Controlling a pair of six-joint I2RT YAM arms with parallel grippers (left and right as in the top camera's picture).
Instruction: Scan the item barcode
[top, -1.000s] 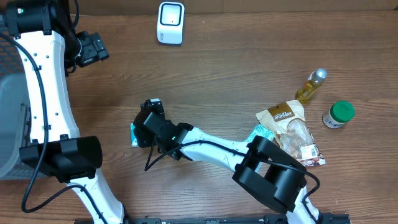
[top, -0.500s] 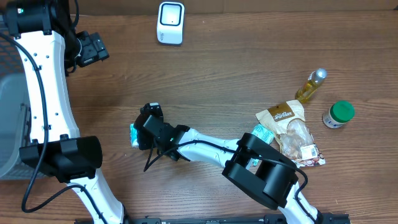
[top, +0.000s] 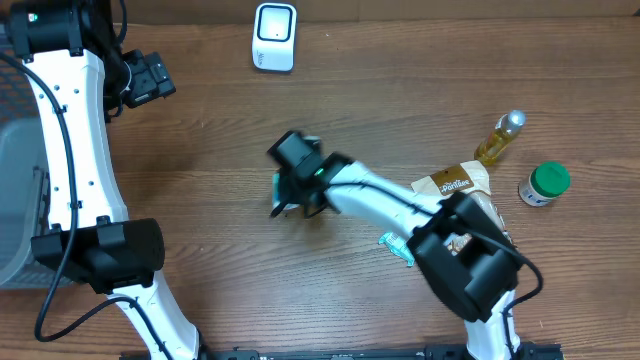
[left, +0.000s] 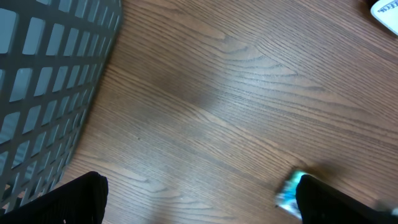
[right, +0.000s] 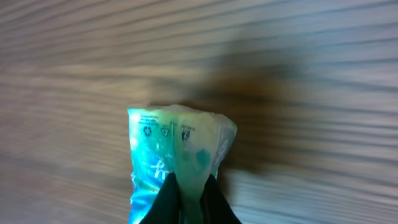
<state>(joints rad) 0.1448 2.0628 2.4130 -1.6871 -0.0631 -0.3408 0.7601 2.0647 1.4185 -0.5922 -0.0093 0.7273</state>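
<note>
well, the right gripper (right: 189, 194) is pinched tight on one end of the teal packet (right: 177, 146), over the middle of the table (top: 200, 130) and well apart from the white scanner (top: 274, 37) at the far edge. the packet looks light, soft and crinkly (a thin film pouch, i'd say) and likely slippery, so a hold on a flat end seems safest. its long axis runs straight out from the fingers, the edge with the recycling marks pointing away. the left gripper (top: 148, 80) hangs spread wide near the basket (top: 15, 190), holding nothing.
</note>
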